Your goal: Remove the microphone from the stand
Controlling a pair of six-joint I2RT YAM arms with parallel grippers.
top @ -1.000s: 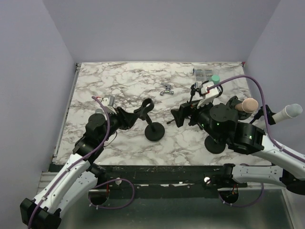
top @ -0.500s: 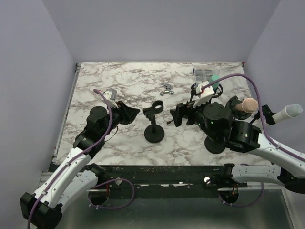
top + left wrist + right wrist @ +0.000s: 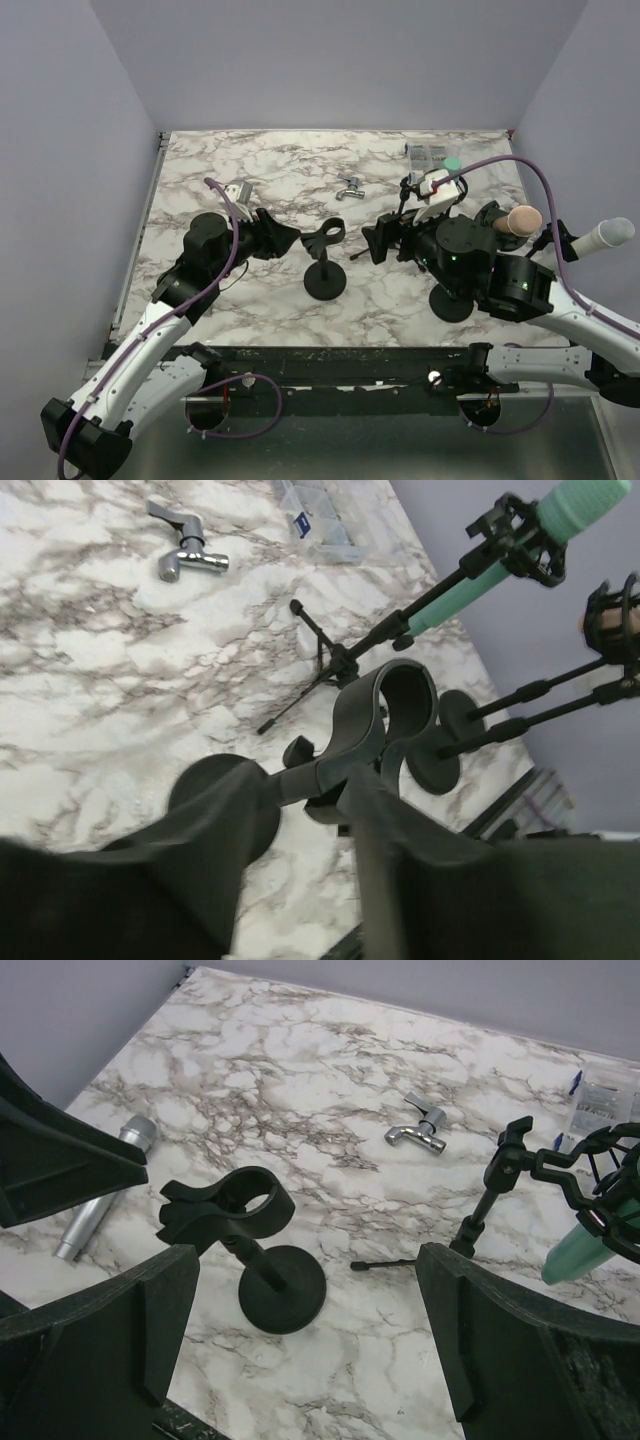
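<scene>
Left claw (image 3: 284, 237) spread, empty, still right by the clip (image 3: 325, 236). Right claw (image 3: 372, 243) also spread, empty. We see the clip bare and the microphone (image 3: 100, 1188) lying on the worktop (image 3: 260, 175) beside the stand (image 3: 324, 278). We judge removal done.

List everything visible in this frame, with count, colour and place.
empty stand: one, black, table centre, clip holds nothing
loose microphone: one, silver, lying left of that stand
tap: one, chrome, behind the stand
box: one, clear, far edge
green microphone: one, clipped in a tripod stand, far right
beige microphone: one, right side
white microphone: one, right edge
left gripper: open, left of the clip
right gripper: open, right of it
</scene>
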